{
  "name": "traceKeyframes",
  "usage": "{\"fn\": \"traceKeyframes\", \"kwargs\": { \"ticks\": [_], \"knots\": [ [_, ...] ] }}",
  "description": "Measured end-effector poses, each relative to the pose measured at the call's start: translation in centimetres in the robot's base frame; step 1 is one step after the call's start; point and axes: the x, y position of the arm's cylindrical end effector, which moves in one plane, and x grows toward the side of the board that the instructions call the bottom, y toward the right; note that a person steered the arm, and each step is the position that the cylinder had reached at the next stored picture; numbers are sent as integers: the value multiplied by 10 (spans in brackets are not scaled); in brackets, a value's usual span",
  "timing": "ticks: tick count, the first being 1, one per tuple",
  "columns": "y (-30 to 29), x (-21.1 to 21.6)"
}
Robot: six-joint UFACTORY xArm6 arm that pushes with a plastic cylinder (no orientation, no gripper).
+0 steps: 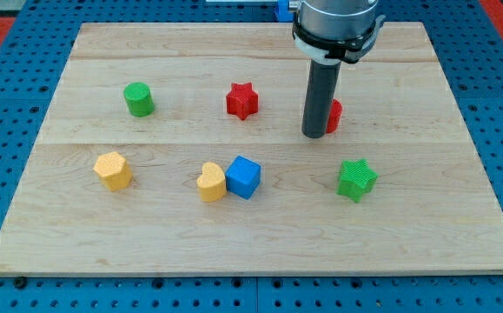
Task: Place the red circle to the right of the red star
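Note:
The red star (pixel 242 100) sits on the wooden board a little above the middle. The red circle (pixel 334 115) lies to its right, mostly hidden behind my rod; only its right edge shows. My tip (pixel 314 135) rests on the board right against the red circle's left side, between the circle and the star, closer to the circle.
A green cylinder (pixel 138 99) stands at the left. An orange hexagon-like block (pixel 113 170) lies lower left. A yellow heart (pixel 210 182) touches a blue cube (pixel 243 176) below the star. A green star (pixel 356 179) lies lower right. The board's edge (pixel 260 275) runs along the bottom.

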Motion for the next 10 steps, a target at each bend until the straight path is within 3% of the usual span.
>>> {"fn": "traceKeyframes", "kwargs": {
  "ticks": [6, 7, 8, 10],
  "knots": [
    [37, 0],
    [85, 0],
    [90, -21],
    [51, -39]
  ]
}}
